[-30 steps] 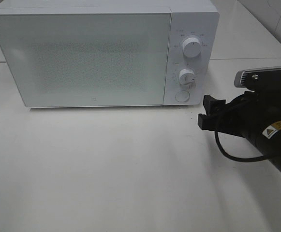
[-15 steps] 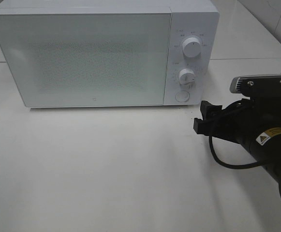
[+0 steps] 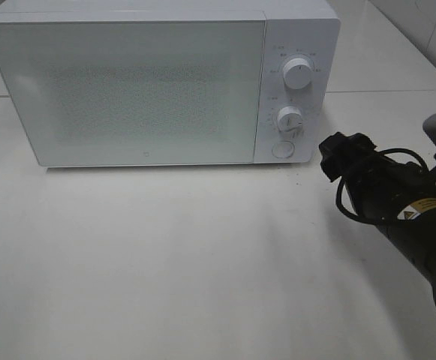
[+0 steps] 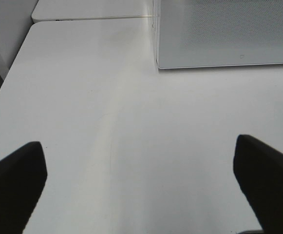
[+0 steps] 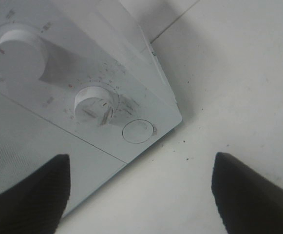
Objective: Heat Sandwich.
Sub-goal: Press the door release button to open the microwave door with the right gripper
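While the microwave [image 3: 127, 90] sits shut along the far edge of the desk [image 3: 165, 262], your right gripper [image 3: 336, 155] hovers just off its front lower right corner, toward the desk's right edge. Its fingers [image 5: 29, 200] are spread with nothing between them, and the round button [image 5: 138, 131] under the lower dial [image 5: 95, 108] is right ahead of it. Your left gripper [image 4: 139, 187] hangs over the desk toward the left edge, jaws wide apart, holding nothing either. Sandwich? Honestly can't tell where it is, no view shows it
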Robot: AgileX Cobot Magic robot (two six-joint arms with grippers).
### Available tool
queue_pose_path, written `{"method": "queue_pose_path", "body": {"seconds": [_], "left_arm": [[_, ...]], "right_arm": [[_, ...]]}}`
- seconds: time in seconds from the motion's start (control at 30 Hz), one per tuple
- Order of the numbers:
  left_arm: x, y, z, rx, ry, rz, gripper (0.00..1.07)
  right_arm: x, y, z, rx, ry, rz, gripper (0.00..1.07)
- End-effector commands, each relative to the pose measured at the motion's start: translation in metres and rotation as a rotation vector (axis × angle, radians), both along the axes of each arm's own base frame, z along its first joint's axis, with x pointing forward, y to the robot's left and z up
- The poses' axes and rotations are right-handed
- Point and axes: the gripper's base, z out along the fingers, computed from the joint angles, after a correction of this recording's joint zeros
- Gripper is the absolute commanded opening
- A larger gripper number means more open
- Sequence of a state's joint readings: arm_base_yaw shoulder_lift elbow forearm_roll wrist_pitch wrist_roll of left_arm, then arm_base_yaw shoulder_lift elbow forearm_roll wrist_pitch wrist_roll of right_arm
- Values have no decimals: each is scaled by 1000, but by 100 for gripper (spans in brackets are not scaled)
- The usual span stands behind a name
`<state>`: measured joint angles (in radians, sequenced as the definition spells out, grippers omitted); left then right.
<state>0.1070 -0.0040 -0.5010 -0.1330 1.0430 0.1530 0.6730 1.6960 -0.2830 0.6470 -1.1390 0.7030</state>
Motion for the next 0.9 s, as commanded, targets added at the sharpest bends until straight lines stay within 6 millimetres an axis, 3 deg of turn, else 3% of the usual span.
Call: {"method": "queue_pose_path", "body": {"seconds": [0.03, 0.27, 0.43, 0.5, 0.57, 0.6, 0.67, 0.7, 0.77, 0.9], "left_arm": [[-4, -1, 0, -8, -35, -5, 101], [-4, -1, 0, -8, -35, -5, 101], [-4, -1, 0, -8, -35, -5, 101], [-4, -1, 0, -8, -35, -5, 101], [-4, -1, 0, -8, -35, -5, 101], [-4, -1, 0, -8, -35, -5, 101], [-4, -1, 0, -8, -35, -5, 101], [-4, -1, 0, -8, -35, -5, 101], [-4, -1, 0, -8, -35, -5, 101], [-4, -1, 0, -8, -35, -5, 101]], "right_arm": [[-1, 2, -1, 207, 31, -56, 76], [-2, 3, -4, 415, 90, -133, 76], [-3, 3, -5, 518, 117, -175, 68], [-3, 3, -6, 558, 130, -192, 55], [-3, 3, -6, 567, 134, -196, 50], [-3, 3, -6, 583, 135, -202, 35], [-3, 3, -6, 590, 137, -205, 17], [-3, 3, -6, 590, 137, -205, 17], [-3, 3, -6, 589, 139, -198, 0], [-3, 3, -6, 589, 138, -198, 0]]}}
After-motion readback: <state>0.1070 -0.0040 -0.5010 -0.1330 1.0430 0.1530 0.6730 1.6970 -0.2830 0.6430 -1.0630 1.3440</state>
